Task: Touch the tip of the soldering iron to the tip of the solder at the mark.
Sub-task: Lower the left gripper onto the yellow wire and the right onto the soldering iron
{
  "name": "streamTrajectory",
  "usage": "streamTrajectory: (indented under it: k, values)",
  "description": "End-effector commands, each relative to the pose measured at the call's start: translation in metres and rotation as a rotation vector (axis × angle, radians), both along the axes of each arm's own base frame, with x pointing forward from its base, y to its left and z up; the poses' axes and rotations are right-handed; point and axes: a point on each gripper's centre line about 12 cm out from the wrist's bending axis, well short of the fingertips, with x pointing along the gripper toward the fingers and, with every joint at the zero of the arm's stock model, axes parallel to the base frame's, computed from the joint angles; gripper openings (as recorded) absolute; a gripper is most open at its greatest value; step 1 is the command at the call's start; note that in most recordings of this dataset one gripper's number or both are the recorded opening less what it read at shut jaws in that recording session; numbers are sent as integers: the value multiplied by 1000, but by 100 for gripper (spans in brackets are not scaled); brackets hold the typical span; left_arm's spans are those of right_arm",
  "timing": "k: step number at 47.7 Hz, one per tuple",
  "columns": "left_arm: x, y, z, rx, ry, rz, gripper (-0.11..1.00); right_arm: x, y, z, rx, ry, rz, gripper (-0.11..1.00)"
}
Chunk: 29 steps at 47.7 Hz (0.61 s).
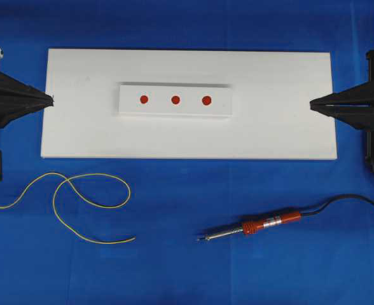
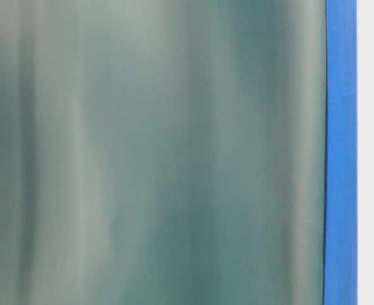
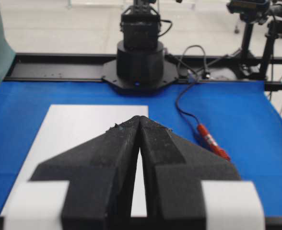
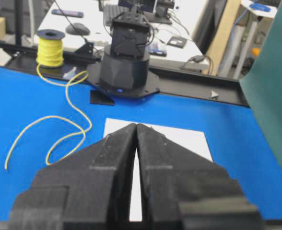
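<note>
Grippers: left gripper (image 3: 139,120) and right gripper (image 4: 135,125) both pressed together, empty, parked at the board's ends.
Soldering iron (image 1: 254,227): near right on the blue cloth, long axis roughly left-right, tip pointing left.
Solder (image 1: 63,182): near left, loose curl, free end pointing right.
Risk: thin wire could easily slip the pinch; the black cord (image 1: 346,200) might drag the iron away from the red marks (image 1: 175,100).

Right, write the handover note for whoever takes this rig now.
Left claw: shut, empty, at the board's left edge.
Right claw: shut, empty, at the board's right edge.
Iron: on the blue cloth below the board, tip pointing left.
Solder: loose on the cloth at lower left.
Marks: three red dots on the raised strip.
Done: nothing.
Left: pick up both, touch tips at the mark.
</note>
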Motion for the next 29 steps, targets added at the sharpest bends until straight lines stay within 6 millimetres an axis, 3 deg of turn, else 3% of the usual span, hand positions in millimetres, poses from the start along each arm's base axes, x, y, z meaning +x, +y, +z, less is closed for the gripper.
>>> streamTrajectory:
  k: [1, 14, 22, 29]
  values:
    - [0, -2, -1, -21, 29, -11, 0, 4, 5, 2, 15, 8, 26, 0]
    - [5, -17, -11, -3, 82, -81, 0, 11, 30, -12, 82, 166, 141, -6]
    - [10, -32, -31, 12, 155, -152, 0, 11, 47, -21, 120, 214, 215, -6]
    - [16, -46, -48, 8, 220, -208, 1, 15, 56, -33, 150, 271, 245, 6]
